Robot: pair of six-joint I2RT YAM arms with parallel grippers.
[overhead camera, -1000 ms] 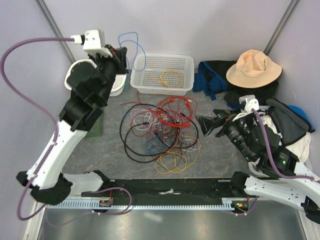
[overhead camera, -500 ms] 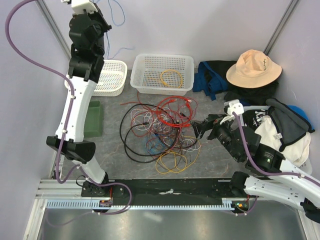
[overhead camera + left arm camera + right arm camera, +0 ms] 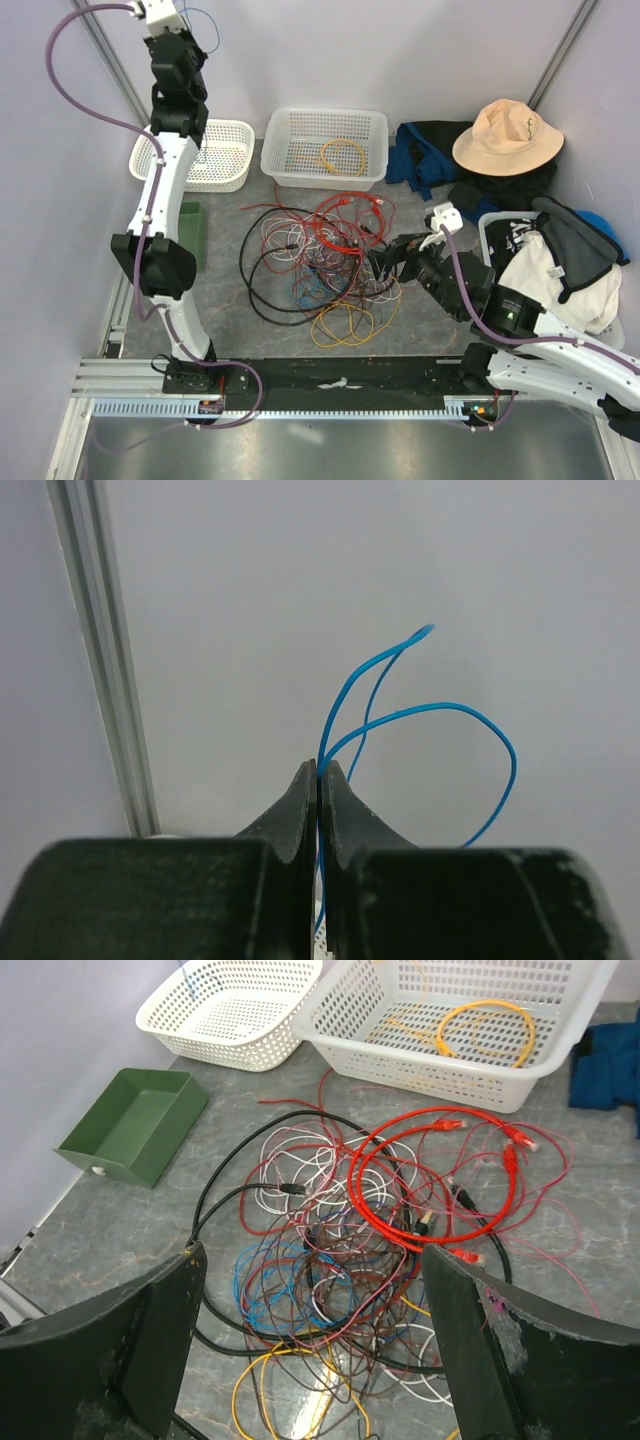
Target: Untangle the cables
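The cables (image 3: 320, 260) lie in a tangled heap mid-table: red, white, maroon, blue and yellow thin wires with a thick black cable (image 3: 255, 290) looping round the left. The heap also shows in the right wrist view (image 3: 340, 1250). My left gripper (image 3: 192, 40) is raised high at the back left. In the left wrist view it (image 3: 318, 770) is shut on a thin blue wire (image 3: 440, 708) that loops above the fingertips. My right gripper (image 3: 385, 262) is open and empty at the heap's right edge, with its fingers either side of the heap in its own view (image 3: 310, 1260).
A large white basket (image 3: 290, 175) at the back holds a coiled yellow cable (image 3: 342, 156). A smaller white basket (image 3: 235, 170) stands to its left. A green box (image 3: 190, 235) lies left of the heap. A tan hat (image 3: 507, 135) and clothes (image 3: 560, 250) lie at the right.
My left arm has swung to the back left, carrying the blue wire from beside the large basket. My right gripper has moved left to the heap's edge.
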